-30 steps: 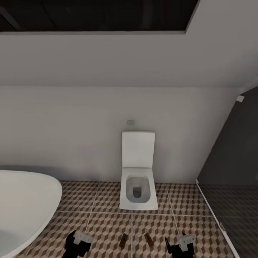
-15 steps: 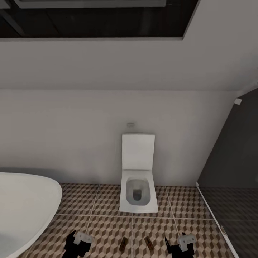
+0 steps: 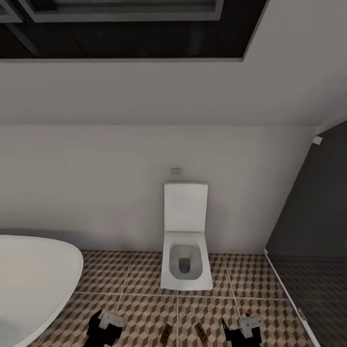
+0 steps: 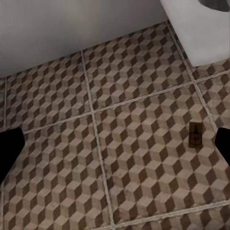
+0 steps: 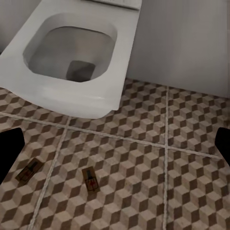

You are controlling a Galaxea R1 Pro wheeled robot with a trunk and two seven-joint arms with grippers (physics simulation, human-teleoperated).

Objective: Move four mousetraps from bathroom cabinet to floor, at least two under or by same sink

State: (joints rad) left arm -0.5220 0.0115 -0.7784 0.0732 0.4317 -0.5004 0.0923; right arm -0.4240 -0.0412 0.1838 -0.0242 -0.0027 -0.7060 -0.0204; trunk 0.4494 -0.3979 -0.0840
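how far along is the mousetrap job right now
Done: two mousetraps lie on the bathroom floor in front of the toilet. In hand: nothing; the left gripper and right gripper look empty. Left: two more traps, plus putting two by a sink.

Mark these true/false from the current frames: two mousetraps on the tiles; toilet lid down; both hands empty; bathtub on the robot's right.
1. Two mousetraps lie on the bathroom floor. True.
2. The toilet lid is down. False: it is up, bowl exposed.
3. The left hand and right hand hold nothing. True: both wrist views show open fingers over the tiles.
4. The bathtub is on the robot's right. False: on its left.
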